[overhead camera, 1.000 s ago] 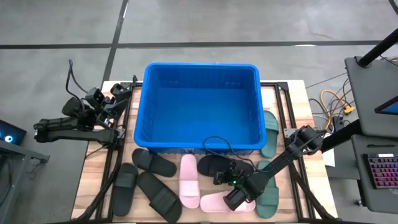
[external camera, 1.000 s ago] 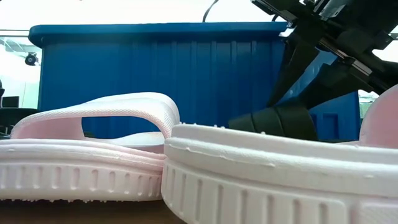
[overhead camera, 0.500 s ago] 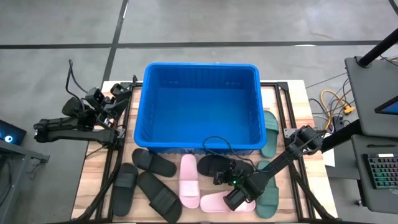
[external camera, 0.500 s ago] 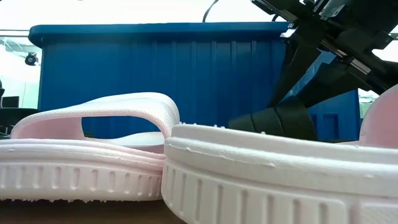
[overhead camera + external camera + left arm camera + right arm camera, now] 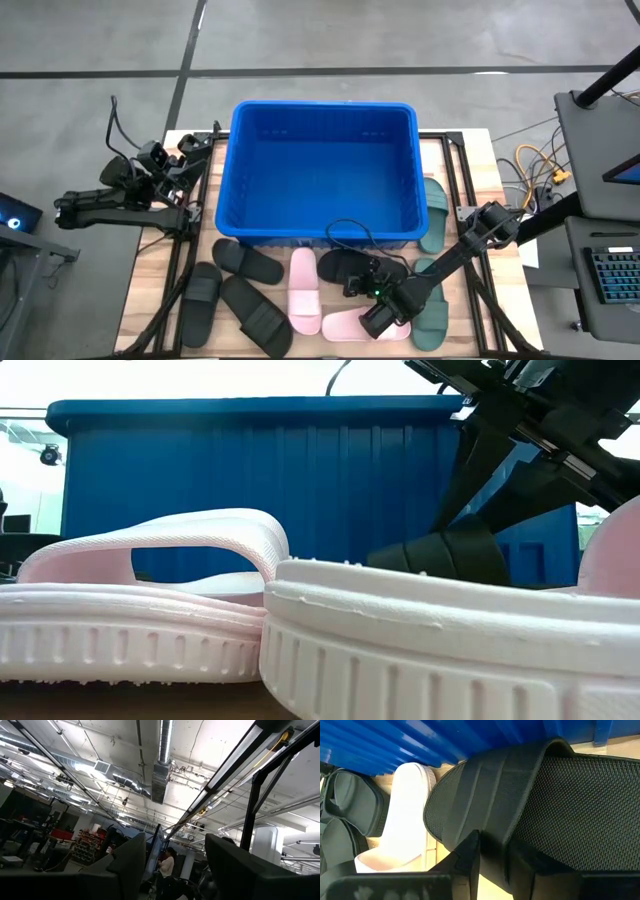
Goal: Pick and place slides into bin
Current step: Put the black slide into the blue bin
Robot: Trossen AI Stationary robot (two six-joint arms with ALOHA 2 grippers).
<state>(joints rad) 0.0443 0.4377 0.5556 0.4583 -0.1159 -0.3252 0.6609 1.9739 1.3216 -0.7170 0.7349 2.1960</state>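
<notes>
The right pincer (image 5: 352,280) pinches a black slide (image 5: 348,266) beside the blue bin (image 5: 322,170). The left pincer (image 5: 175,865) waits off the counter, spread apart.

Barely anything is moving here; the right gripper (image 5: 492,862) is pinching in a touch tighter on the edge of the black slide (image 5: 530,805) in front of the bin (image 5: 322,172); no slide is shifting on the counter (image 5: 475,150).
</notes>
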